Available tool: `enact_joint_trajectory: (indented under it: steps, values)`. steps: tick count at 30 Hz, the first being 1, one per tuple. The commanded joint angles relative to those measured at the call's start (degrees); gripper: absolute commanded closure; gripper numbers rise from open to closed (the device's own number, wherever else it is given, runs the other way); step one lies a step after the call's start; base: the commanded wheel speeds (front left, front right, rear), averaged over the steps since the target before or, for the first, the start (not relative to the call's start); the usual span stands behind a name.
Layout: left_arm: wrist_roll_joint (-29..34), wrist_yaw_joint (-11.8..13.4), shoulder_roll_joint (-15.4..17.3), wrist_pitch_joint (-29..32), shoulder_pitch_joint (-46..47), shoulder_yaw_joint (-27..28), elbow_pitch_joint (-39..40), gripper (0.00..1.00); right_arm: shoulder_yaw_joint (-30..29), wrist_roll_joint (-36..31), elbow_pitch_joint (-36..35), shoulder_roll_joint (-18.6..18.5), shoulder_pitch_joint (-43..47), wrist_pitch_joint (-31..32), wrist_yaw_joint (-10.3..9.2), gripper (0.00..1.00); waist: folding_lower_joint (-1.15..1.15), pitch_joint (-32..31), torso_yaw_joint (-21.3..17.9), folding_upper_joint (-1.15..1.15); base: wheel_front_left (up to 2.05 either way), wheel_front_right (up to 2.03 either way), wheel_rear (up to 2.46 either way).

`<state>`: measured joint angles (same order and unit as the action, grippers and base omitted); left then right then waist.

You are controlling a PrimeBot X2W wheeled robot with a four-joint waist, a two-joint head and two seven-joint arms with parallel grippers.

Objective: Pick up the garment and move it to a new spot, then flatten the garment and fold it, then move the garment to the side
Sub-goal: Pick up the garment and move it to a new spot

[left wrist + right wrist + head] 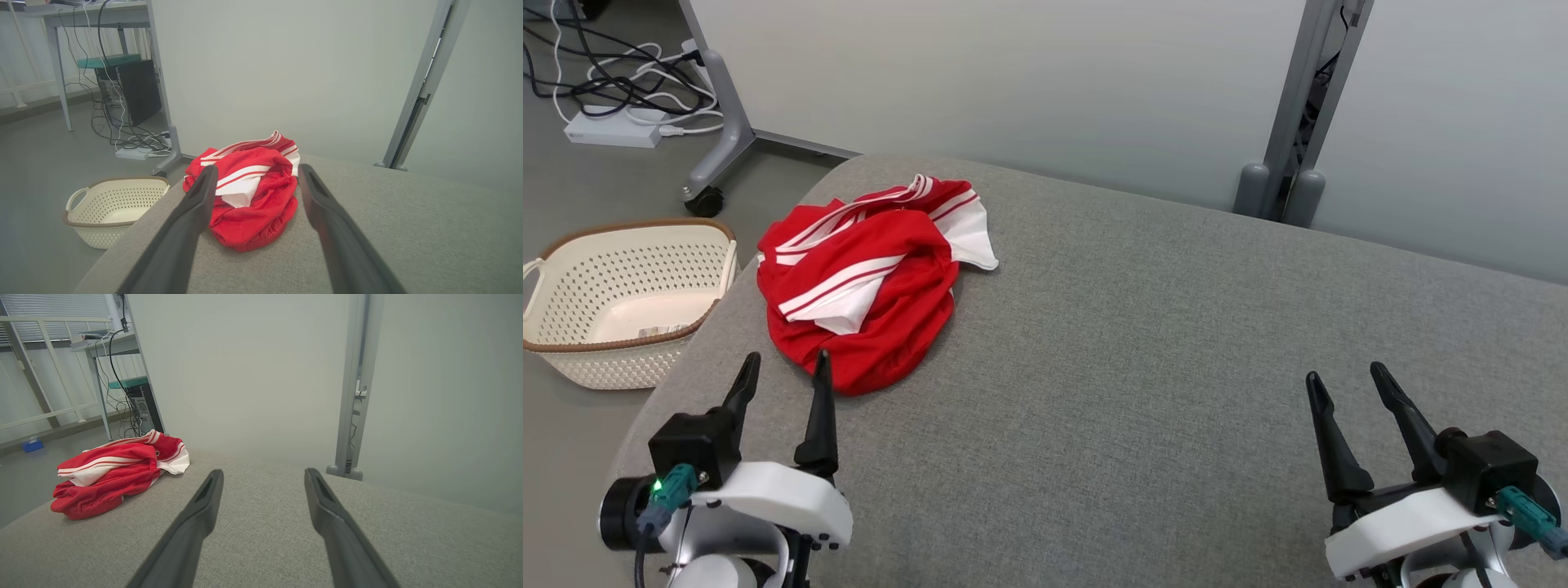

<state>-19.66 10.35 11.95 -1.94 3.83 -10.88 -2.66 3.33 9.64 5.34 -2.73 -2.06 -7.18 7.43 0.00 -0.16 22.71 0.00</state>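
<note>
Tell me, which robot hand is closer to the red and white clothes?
Left. The left gripper sits open just in front of the garment, one fingertip by its near edge. The right gripper is open too, far off across the grey surface.

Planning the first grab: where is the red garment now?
Head view: the garment lies bunched at the left of the grey surface, just beyond the left gripper, with the basket further left.

- Pale grey partition panels [1013, 82] joined by a metal post [1298, 98].
- Grey floor [572, 188] with tangled cables [629, 94].
- Desk [81, 10] over a black computer tower [141, 92].
</note>
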Motion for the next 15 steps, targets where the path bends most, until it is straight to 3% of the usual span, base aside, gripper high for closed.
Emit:
enact_joint_trajectory:
  steps: [1,8,15]
  values:
    - [-0.45,-0.75,0.44,0.58,2.13,0.11,0.72,0.00,-0.18,-0.10,-0.17,-0.33,-0.69,-0.41,0.11,0.00,0.00,0.15,-0.08,0.00,0.00,0.00,0.00]
    - [-1.92,-3.18,1.78,6.45,12.06,-0.33,3.10,0.00,0.43,-0.77,-1.12,-0.33,-1.66,0.51,0.11,0.00,0.00,2.78,-1.82,0.00,0.00,0.00,0.00]
    - [-6.45,-6.88,3.77,15.37,25.63,0.58,-8.08,0.00,1.45,-1.81,-1.84,-0.37,-3.72,1.49,0.11,0.00,0.00,7.47,-6.17,0.00,0.00,0.00,0.00]
